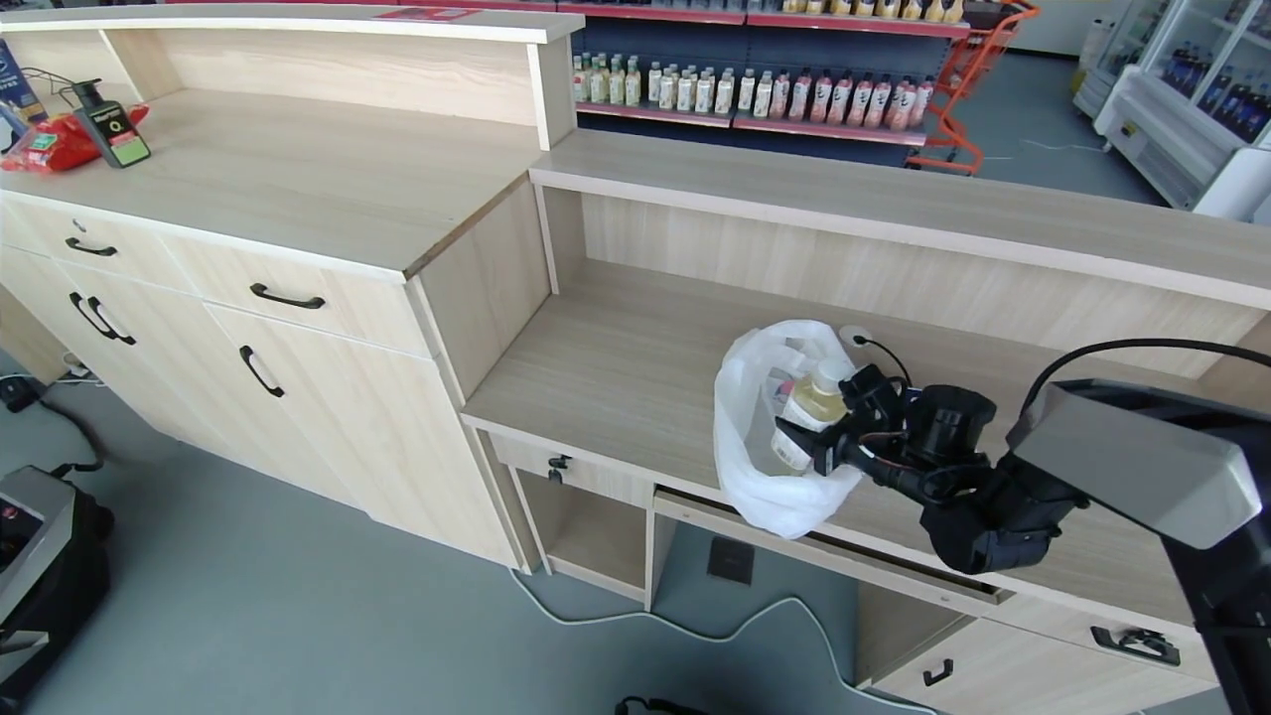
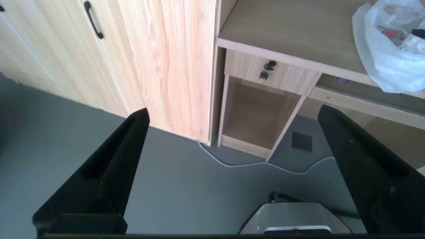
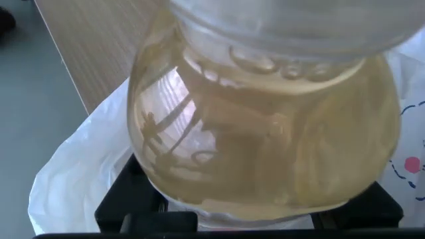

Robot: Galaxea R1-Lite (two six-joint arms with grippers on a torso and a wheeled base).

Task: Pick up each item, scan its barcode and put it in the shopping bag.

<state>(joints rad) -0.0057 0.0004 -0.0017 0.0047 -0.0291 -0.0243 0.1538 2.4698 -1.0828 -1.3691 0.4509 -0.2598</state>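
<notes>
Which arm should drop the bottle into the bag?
Right. The right gripper holds the bottle at the open bag; the left gripper hangs open over the floor.

— What does the right arm look like?
— A grey, boxy link, then a black wrist with a round housing and thin wires; a black cable loops over it.
— And the grippers?
— The right gripper is black; the left gripper has two flat, matte black fingers, tapering to the tips.
</notes>
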